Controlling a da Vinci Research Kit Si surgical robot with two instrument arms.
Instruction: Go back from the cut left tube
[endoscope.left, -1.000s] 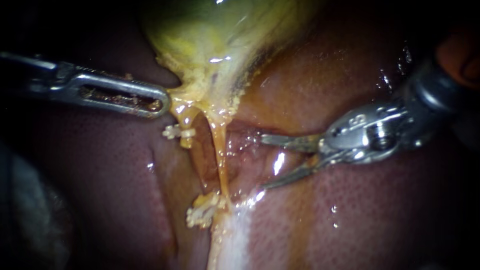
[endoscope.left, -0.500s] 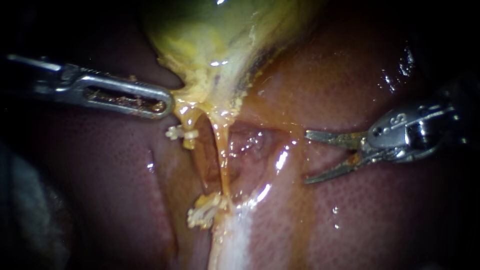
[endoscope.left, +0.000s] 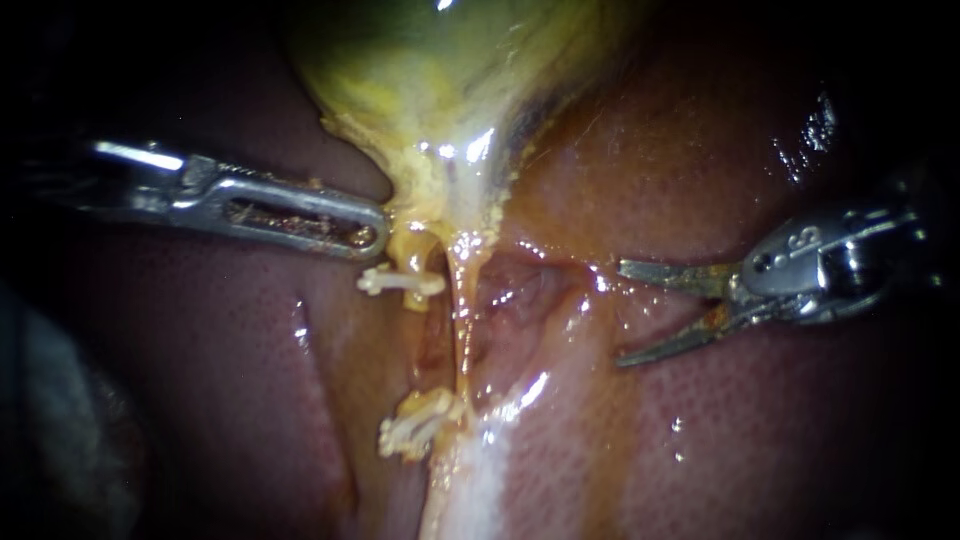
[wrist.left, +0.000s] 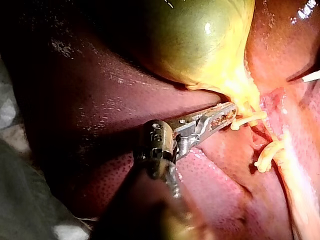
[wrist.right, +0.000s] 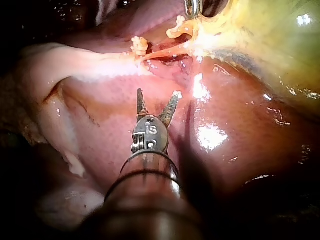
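At the right of the scene, the right instrument (endoscope.left: 622, 313) held its two thin blades wide apart with nothing between them. They hung over the liver (endoscope.left: 760, 440), well apart from the tubes. At the left, the left instrument (endoscope.left: 375, 235) had its jaws closed on the yellow neck of the gallbladder (endoscope.left: 440, 80). Just beside those jaws hung the upper stump of the cut left tube (endoscope.left: 412, 255), crossed by a white clip (endoscope.left: 400, 282). Its other end lay nearer, under a bunch of white clips (endoscope.left: 412, 428), with a gap between the two ends. Right of the stump, a thin second tube (endoscope.left: 463, 330) ran unbroken from the gallbladder to that bunch.
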